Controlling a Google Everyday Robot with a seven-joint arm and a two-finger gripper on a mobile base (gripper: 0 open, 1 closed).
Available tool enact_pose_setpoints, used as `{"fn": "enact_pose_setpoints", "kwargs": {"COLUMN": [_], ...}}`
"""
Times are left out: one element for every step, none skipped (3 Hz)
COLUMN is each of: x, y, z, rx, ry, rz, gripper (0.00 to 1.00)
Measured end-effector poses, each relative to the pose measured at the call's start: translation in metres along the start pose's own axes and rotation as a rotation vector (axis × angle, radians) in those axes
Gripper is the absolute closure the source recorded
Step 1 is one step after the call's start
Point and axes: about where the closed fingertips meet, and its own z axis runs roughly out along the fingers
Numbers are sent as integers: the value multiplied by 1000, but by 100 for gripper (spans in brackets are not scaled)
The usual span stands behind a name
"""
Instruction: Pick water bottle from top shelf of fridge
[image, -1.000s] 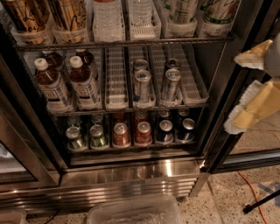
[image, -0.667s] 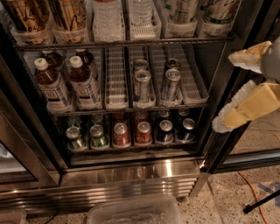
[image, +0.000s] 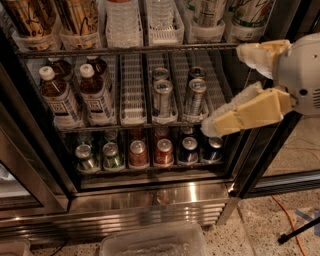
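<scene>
The fridge (image: 150, 200) stands open in front of me. The top shelf (image: 75, 51), a dark wire rack with white lane trays, runs along the top of the view. Two clear ribbed water bottles stand on it in the middle lanes, cut off by the top edge; the left one (image: 120, 17) shows a strip of red label, the other (image: 162, 12) is beside it. My gripper (image: 225, 90) is at the right, in front of the middle shelf, below and to the right of the bottles. Its cream fingers (image: 245, 112) are spread open and hold nothing.
Tall printed cans fill the top shelf's left (image: 30, 17) and right (image: 207, 12) lanes. The middle rack holds brown-liquid bottles (image: 95, 92) and cans (image: 161, 97); small cans (image: 137, 152) sit below. A clear plastic bin (image: 150, 242) and an orange cable (image: 287, 215) lie on the floor.
My gripper has moved left, from the door frame toward the fridge interior, and now overlaps the right end of the middle shelf. The bottles and cans have not moved.
</scene>
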Motion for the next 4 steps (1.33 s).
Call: {"fn": "enact_pose_setpoints", "kwargs": {"x": [-30,-54,-54,-43], "y": [6,11,11,1], "z": [19,18,18,35], "rx": [15,3,3,34], "ry": [-163,-236,-236,-226], "rz": [14,34,34,-6], "gripper": [0,0,0,0]}}
